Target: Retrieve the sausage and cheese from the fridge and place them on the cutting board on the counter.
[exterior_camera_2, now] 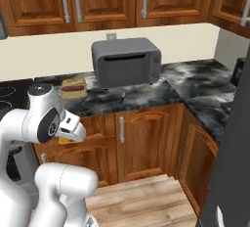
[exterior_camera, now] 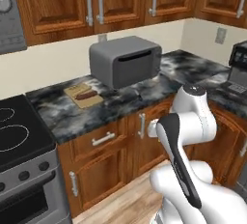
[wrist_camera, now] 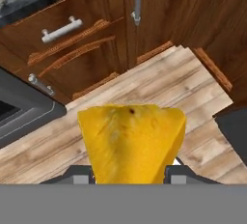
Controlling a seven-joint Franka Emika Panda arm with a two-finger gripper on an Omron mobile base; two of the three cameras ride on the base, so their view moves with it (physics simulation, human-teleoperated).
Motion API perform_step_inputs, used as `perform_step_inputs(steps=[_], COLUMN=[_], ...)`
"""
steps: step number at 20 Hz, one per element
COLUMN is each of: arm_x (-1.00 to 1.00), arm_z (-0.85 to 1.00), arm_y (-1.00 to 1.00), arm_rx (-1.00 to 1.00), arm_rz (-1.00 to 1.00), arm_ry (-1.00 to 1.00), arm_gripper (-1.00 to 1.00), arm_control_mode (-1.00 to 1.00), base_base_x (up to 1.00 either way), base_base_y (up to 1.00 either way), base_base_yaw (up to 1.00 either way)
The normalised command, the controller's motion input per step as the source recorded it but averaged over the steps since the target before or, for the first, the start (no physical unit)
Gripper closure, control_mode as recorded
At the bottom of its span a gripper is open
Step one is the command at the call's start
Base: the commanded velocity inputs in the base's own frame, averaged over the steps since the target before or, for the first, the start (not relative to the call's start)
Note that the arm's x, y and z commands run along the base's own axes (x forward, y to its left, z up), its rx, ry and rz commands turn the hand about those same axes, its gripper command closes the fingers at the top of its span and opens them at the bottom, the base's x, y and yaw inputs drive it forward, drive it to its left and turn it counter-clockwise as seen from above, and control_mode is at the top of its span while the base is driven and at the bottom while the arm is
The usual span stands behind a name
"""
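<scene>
You are carrying the cheese [wrist_camera: 131,143] toward the counter [exterior_camera: 144,95], so begin with the big picture: the dark marbled worktop runs from the stove [exterior_camera: 17,136] on the left, past the grey toaster oven [exterior_camera: 126,60], to the corner on the right, with wooden cabinets [exterior_camera: 116,150] below and wall cabinets [exterior_camera: 96,1] overhanging above. The arm is folded low in front of the cabinet doors, with the hand pointing down at the wooden floor [wrist_camera: 144,88], so I judge you must lift well above the counter's front edge before reaching in; coming in level would likely knock the wedge against the edge or the drawer handle [exterior_camera: 103,139]. The open room is the strip of worktop between the stove and the toaster oven, and there lies the cutting board [exterior_camera: 72,91], near the oven's left side, with the sausage [exterior_camera: 86,94] already resting across it. Aim for the bare part of the board beside the sausage, come down from above, and stay clear of the oven's wall on the right and the wall cabinets overhead. The gripper [wrist_camera: 131,172] is spread wide around the cheese, which sits between the two fingertips [wrist_camera: 79,174] and hides most of what lies below, so rely on the base views for lining up. Keep the wedge level and set it down gently, since a tapered block may slip in the jaws.
</scene>
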Motion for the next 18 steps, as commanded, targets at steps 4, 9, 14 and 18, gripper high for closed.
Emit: perform_step_inputs(steps=[4,9,14,18], arm_x=[0.00,0.00,0.00,0.00], arm_z=[0.00,0.00,0.00,0.00], arm_y=[0.00,0.00,0.00,0.00], arm_rx=[0.00,0.00,0.00,0.00], arm_rz=[0.00,0.00,0.00,0.00], arm_ry=[0.00,0.00,0.00,0.00], arm_gripper=[1.00,1.00,1.00,1.00], arm_control_mode=[1.00,1.00,1.00,1.00], base_base_x=[0.60,0.72,0.77,0.73], base_base_y=[0.00,-0.10,-0.23,-0.20], base_base_yaw=[0.56,0.42,0.19,0.13])
